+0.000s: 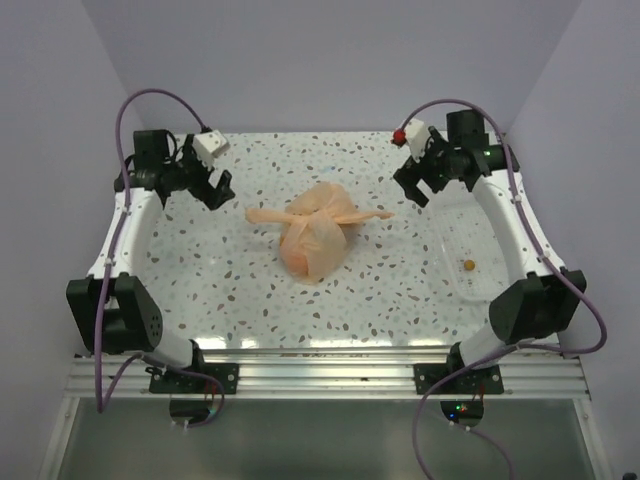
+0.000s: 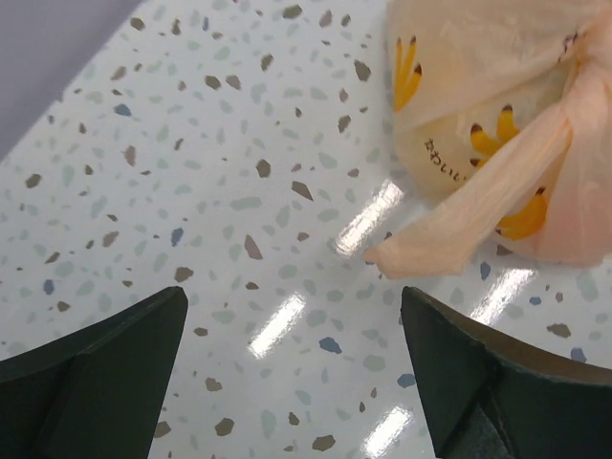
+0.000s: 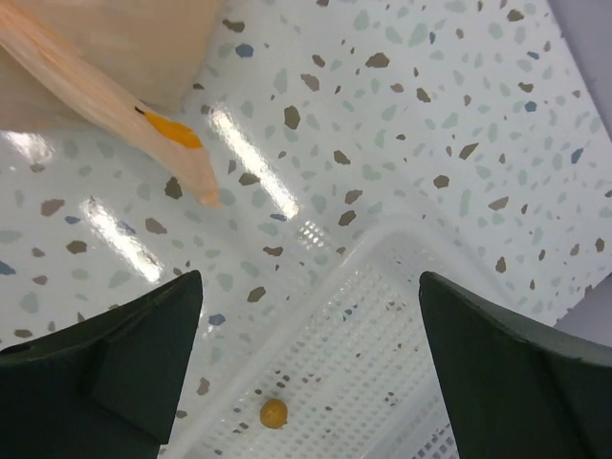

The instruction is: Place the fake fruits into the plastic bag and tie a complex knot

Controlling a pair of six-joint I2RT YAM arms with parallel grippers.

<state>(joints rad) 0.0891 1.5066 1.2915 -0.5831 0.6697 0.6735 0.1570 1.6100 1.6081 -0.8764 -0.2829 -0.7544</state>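
Nearly done: plastic bag (image 1: 318,248) sits mid-desk (image 1: 220,280), knot (image 1: 322,214) tied; one orange piece (image 1: 468,265) left in tray (image 1: 482,288); left gripper (image 1: 214,190) and right gripper (image 1: 414,186) apart, empty.

Left arm (image 1: 160,175), right arm (image 1: 478,165): jaws apart (empty)

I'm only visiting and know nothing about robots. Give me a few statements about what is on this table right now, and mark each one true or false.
1. The plastic bag lies mid-table, closed by a knot. True.
2. The left gripper is clamped on the bag. False: it is open and apart from the bag.
3. A small orange piece sits in the white tray. True.
4. The right gripper grips the tray. False: it is open above the table and holds nothing.
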